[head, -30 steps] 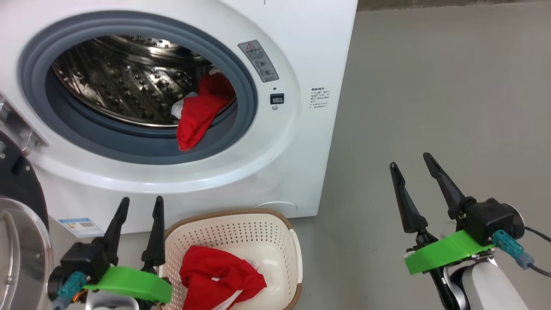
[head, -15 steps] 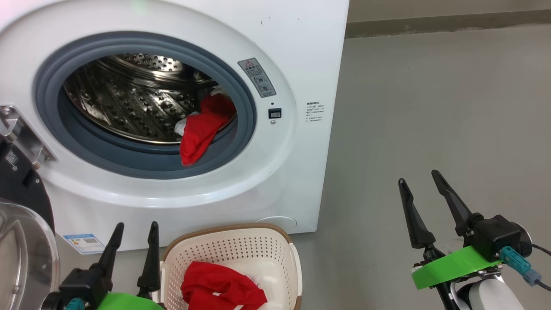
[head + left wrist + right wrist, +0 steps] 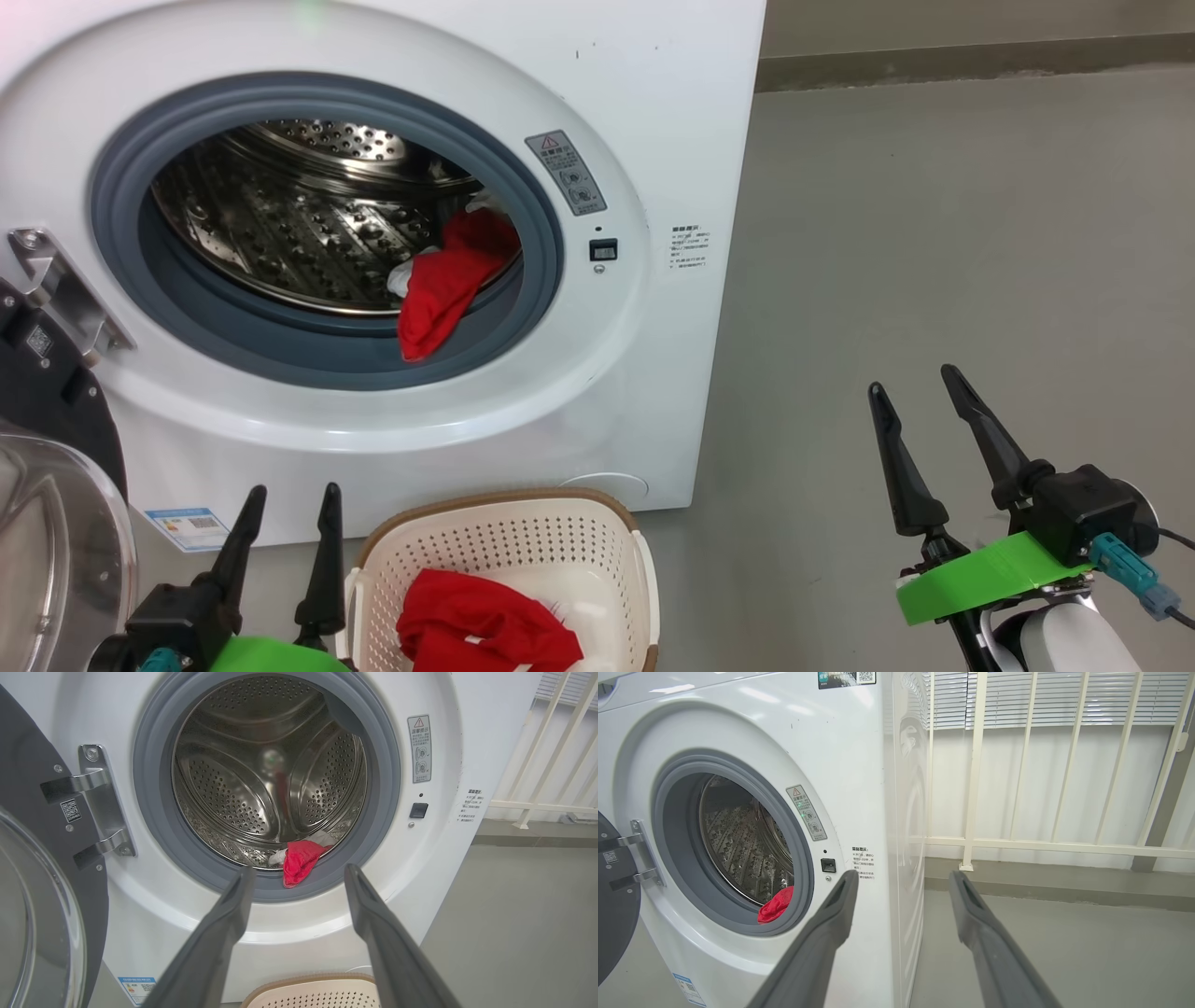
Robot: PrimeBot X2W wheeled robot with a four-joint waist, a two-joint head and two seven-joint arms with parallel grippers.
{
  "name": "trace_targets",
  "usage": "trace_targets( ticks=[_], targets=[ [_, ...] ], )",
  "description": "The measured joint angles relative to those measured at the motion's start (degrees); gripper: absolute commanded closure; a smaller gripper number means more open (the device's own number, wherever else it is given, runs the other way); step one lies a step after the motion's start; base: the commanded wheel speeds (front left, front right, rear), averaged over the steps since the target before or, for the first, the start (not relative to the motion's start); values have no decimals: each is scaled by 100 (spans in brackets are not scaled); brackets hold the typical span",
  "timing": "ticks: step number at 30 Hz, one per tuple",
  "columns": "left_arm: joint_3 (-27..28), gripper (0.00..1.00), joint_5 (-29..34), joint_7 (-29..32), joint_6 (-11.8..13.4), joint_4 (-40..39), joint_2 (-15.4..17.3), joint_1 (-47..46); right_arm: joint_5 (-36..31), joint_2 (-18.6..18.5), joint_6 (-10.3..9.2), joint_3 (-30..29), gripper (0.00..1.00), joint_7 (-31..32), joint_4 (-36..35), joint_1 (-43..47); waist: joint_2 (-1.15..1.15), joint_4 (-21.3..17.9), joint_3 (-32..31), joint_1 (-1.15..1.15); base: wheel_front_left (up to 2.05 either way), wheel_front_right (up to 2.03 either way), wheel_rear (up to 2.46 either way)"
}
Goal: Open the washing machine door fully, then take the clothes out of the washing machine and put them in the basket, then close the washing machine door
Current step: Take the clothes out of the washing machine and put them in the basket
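The white washing machine [image 3: 467, 56] stands with its door [image 3: 47, 523] swung open at the far left. One red garment [image 3: 446, 285] hangs over the grey gasket at the drum's lower right, also in the left wrist view [image 3: 301, 861] and the right wrist view [image 3: 776, 910]. A second red garment [image 3: 481, 625] lies in the cream basket [image 3: 509, 541] on the floor before the machine. My left gripper [image 3: 289, 490] is open and empty just left of the basket, its fingers [image 3: 224, 924] pointing at the drum. My right gripper [image 3: 915, 378] is open and empty over the floor to the right.
Grey floor [image 3: 934, 233] spreads to the right of the machine. A white railing [image 3: 1045, 844] and wall stand behind it. The door hinge [image 3: 100, 802] sits on the machine's left front, with the door's glass bowl [image 3: 32, 933] beside my left fingers.
The head camera has tilted up, so the whole scene sits lower in the picture. Both grippers stay open and empty, and the garments have not moved.
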Motion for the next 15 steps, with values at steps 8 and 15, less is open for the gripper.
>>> trace_targets(
  ticks=[8, 15],
  targets=[
    [2, 0, 0, 0, -13, -2, -4, 0, 0, 1, 0, 14, 0, 0, 1, 3, 0, -5, 19, 0, 0, 0, 0],
    [12, 0, 1, 0, -47, -8, -15, 0, 0, 1, 0, 0, 0, 0, -30, 3, 0, 8, 42, 0, 0, 0, 0]
  ],
)
